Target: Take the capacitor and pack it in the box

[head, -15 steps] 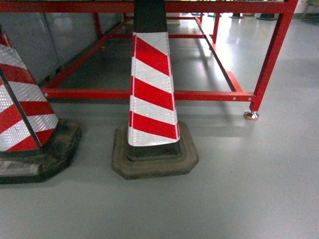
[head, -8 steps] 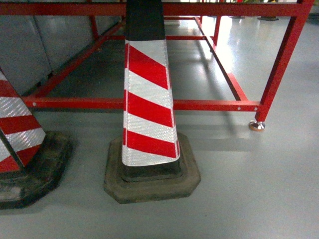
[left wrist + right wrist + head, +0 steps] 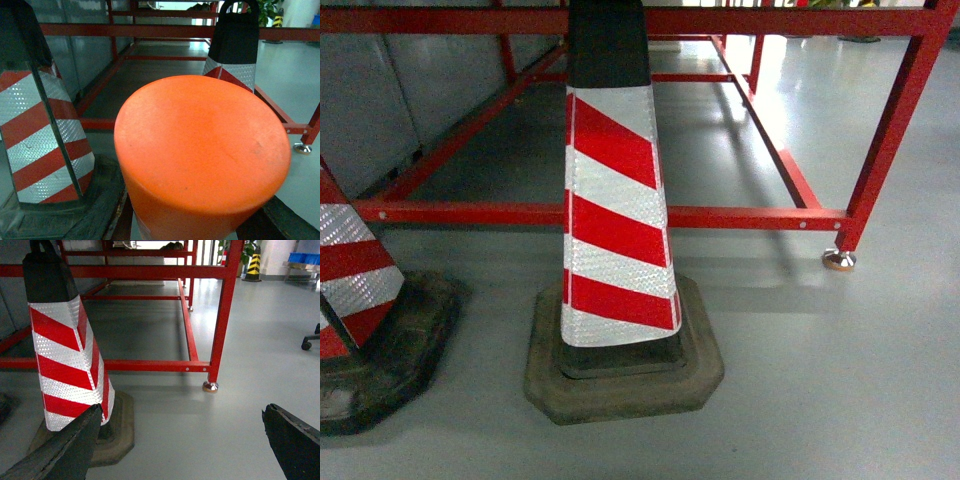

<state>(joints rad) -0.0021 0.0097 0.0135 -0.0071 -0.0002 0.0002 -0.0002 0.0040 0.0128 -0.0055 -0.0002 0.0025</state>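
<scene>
Grey floor [image 3: 200,430] between parted jaws

1. The head view is evenly lit and fairly dim; a bright patch of glare sits on the glossy grey floor [image 3: 770,110] beyond the red frame [image 3: 750,216].
2. The red frame throws a soft shadow beneath it, across the floor.
3. Its white reflective bands shine; its black top stays dark, with little detail.
4. In the left wrist view an orange rounded top [image 3: 202,150] fills the frame, close and slightly soft, with a greenish cast around it.
5. In the right wrist view the dark fingertips [image 3: 60,450] are blurred; the background is bright at top right.
</scene>
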